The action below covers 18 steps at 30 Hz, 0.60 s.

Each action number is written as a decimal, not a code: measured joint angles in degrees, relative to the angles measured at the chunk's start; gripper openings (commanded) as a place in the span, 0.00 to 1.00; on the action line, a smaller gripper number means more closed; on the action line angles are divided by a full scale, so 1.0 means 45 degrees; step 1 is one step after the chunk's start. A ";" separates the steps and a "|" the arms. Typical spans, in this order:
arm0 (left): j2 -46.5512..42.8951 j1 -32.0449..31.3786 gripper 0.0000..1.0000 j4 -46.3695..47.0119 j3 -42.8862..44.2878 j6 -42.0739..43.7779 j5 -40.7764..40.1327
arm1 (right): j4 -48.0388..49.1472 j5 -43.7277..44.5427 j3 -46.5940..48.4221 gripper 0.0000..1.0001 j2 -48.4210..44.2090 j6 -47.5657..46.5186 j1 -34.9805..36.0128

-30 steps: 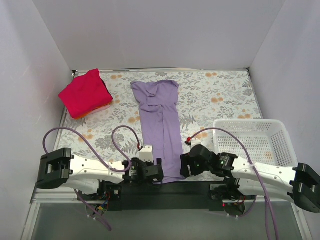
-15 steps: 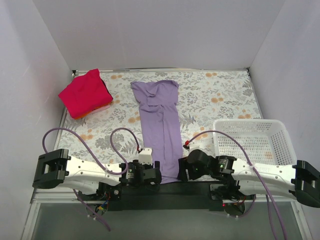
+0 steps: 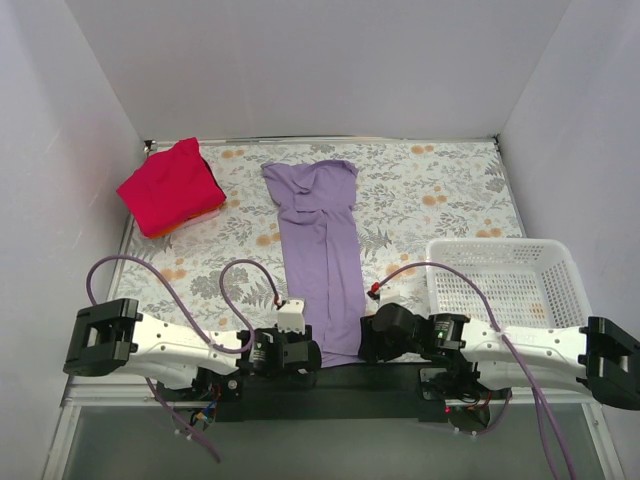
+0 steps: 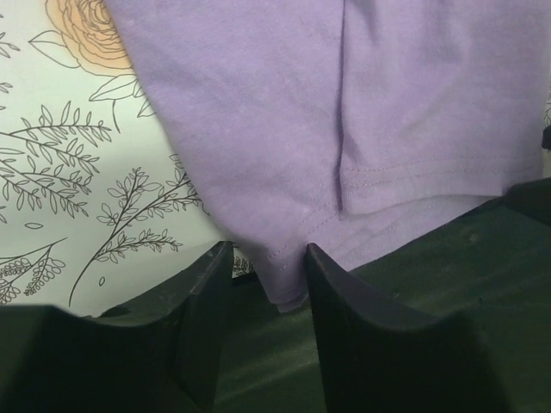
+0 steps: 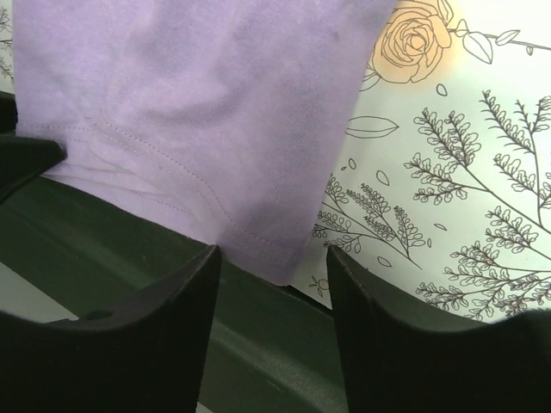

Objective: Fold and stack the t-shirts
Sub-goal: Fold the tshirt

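The pale lavender t-shirt [image 3: 322, 250] lies folded into a long narrow strip down the middle of the floral table, its hem hanging over the near black edge. The red t-shirt [image 3: 172, 187] lies folded at the far left corner. My left gripper [image 3: 298, 352] is at the hem's left corner. In the left wrist view it [image 4: 267, 275] is open, with the lavender corner [image 4: 288, 288] between the jaws. My right gripper [image 3: 372, 340] is at the hem's right corner. In the right wrist view it [image 5: 271, 258] is open around that corner [image 5: 267, 249].
A white mesh basket [image 3: 495, 243] stands at the near right, close behind my right arm. The black mounting bar [image 3: 330, 378] runs along the near edge under the hem. White walls enclose the table on three sides.
Both grippers have shifted slightly toward the near edge and settled at the hem corners of the lavender shirt. The shirts have not moved.
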 measured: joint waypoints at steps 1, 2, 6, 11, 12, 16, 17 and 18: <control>-0.0019 -0.0005 0.30 0.0097 -0.0073 -0.0024 -0.0010 | 0.0015 0.0024 -0.0010 0.43 0.0024 0.0005 0.0015; -0.0024 -0.0010 0.27 0.0155 -0.0117 -0.0049 -0.0024 | 0.0029 0.0034 -0.0010 0.41 0.0053 0.0005 0.0024; 0.0078 -0.0010 0.19 0.0481 -0.0209 -0.0189 0.0010 | 0.0199 0.0068 -0.0068 0.32 0.0189 0.0034 0.0107; 0.0330 -0.0010 0.00 0.0957 -0.0204 -0.0437 0.0141 | 0.0437 0.0131 -0.0078 0.10 0.0510 0.0005 0.0170; 0.0340 -0.0015 0.00 0.1054 -0.0204 -0.0447 0.0185 | 0.0491 0.0151 -0.0078 0.02 0.0588 0.0005 0.0175; 0.0306 -0.0024 0.00 0.1180 -0.0262 -0.0510 0.0233 | 0.0714 0.0194 -0.0078 0.01 0.0748 -0.0005 0.0214; 0.0262 -0.0029 0.00 0.1219 -0.0301 -0.0520 0.0248 | 0.0733 0.0204 -0.0078 0.01 0.0748 -0.0010 0.0243; 0.0214 -0.0049 0.00 0.1268 -0.0340 -0.0534 0.0257 | 0.0743 0.0204 -0.0083 0.01 0.0748 -0.0010 0.0272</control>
